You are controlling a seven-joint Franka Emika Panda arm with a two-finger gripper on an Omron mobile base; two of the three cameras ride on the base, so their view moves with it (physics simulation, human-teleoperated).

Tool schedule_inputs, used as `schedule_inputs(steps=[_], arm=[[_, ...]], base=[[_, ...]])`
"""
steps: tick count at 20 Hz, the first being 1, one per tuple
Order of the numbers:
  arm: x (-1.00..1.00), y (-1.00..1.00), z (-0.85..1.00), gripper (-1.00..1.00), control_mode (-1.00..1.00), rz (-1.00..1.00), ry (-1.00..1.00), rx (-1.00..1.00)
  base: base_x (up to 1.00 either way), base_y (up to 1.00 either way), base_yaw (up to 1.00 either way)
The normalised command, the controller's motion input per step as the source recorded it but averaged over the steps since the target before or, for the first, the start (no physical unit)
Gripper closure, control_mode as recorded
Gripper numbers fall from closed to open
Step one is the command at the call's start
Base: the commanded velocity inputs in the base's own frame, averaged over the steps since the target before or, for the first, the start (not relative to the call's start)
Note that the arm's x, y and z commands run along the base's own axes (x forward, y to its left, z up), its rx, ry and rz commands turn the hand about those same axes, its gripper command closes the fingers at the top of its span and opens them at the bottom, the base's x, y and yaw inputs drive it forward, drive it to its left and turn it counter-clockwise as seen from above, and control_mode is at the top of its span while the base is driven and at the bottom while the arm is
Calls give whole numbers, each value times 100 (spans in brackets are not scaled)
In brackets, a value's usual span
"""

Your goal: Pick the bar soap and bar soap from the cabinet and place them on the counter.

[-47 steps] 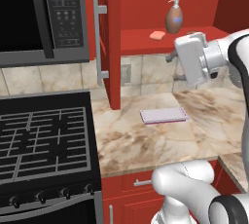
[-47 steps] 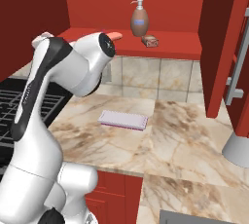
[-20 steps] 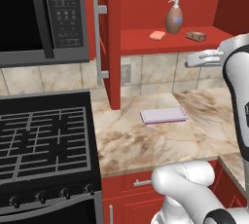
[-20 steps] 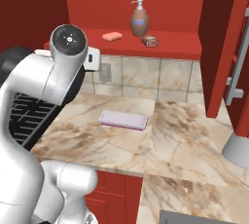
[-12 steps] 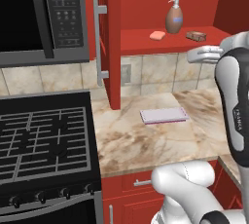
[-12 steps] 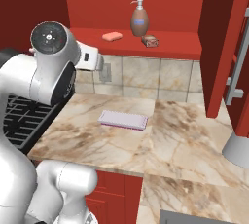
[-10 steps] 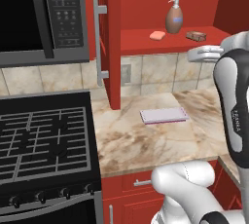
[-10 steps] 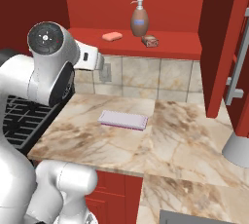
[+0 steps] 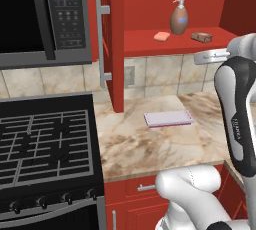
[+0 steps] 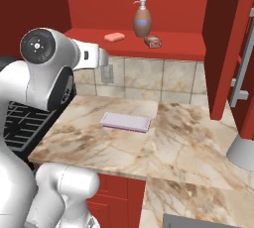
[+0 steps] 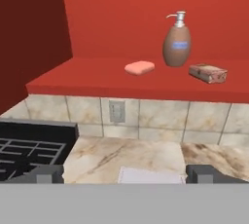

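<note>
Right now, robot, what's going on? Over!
Gripper open, empty. Both bar soaps on cabinet shelf. Pump bottle stands between them.

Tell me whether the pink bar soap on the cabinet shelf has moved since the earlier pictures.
No. The pink bar soap sits where it did, just left of the pump bottle on the shelf in the left base view.

Peach-pink soap [image 11: 139,67], brown bottle [image 11: 176,45], red shelf [image 11: 97,81], lavender pad [image 9: 168,118], beige brown-veined counter [image 10: 183,138].

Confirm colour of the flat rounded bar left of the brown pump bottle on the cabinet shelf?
Peach-pink flat rounded bar soap, plain and unpatterned; clearest in the hand view.
</note>
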Motion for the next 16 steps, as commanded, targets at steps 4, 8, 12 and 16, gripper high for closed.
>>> schedule_inputs(steps=[4, 8, 12, 16], arm=[[9, -20, 13, -100, -100, -2, -2, -14], [9, -34, 16, -100, -100, -4, 0, -8], [11, -37, 17, -100, -100, -4, 0, -3], [18, -30, 10, -100, -100, -1, 0, 0]], base=[[0, 0, 0], [0, 0, 0], [0, 0, 0], [0, 0, 0]])
